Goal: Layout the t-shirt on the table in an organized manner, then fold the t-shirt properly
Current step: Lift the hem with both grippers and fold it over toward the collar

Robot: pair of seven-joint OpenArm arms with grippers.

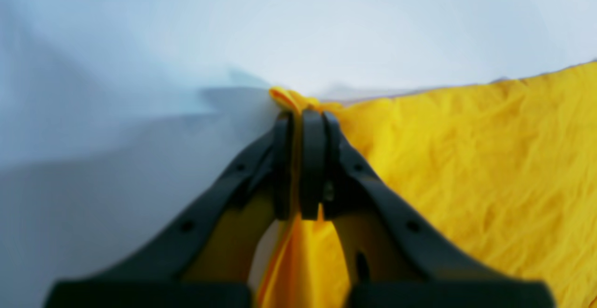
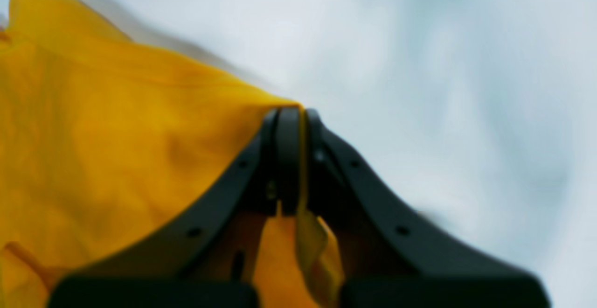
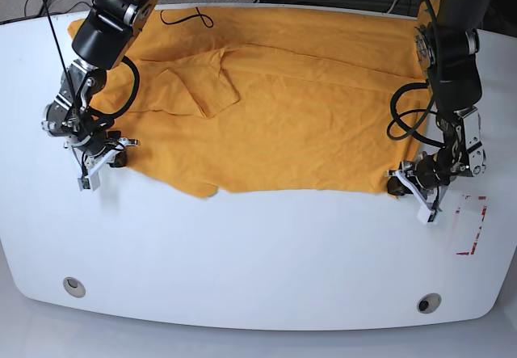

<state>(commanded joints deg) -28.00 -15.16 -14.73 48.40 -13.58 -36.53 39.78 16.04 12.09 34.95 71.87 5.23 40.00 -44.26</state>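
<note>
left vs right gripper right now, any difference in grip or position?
The left gripper pinches a bunched corner of the t-shirt; the right gripper pinches a flatter, smoother edge. In the base view the right sits near the red-white tape, the left far from it. Both are shut on fabric.

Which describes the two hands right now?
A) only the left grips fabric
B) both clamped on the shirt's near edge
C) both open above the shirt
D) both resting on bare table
B: the left hand and right hand each pinch the orange-yellow cotton t-shirt.
</note>
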